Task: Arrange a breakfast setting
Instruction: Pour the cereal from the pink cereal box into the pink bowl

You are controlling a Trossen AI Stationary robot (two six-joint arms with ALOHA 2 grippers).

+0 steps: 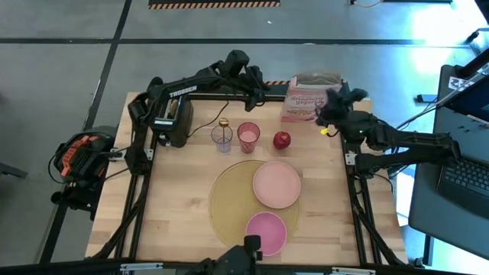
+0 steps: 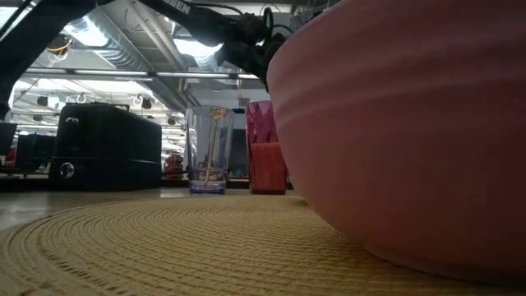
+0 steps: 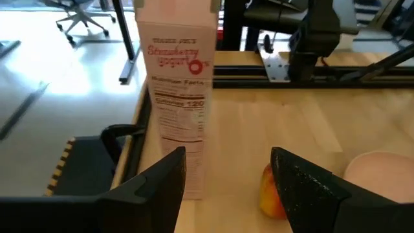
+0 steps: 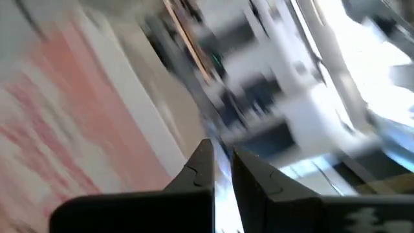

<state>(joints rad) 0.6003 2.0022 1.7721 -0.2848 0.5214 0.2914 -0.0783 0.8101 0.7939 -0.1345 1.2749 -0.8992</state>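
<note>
The tan placemat lies at the table's near middle. The pale pink plate and the deeper-pink bowl rest on it. The gold spoon stands in a clear glass beside a pink cup. The red apple sits on the bare wood. My left gripper hangs open and empty above the far middle, facing the cereal box and the apple. My right gripper is shut beside the box's right side. The toast does not plainly show. My right gripper's fingers lie close along the cereal box's pink-and-white side. The view is blurred, and I cannot tell whether they touch it.
The black toaster stands at the far left. The cereal box stands at the far right, close to the table's back edge. Bare wood lies left of the placemat and along the right side.
</note>
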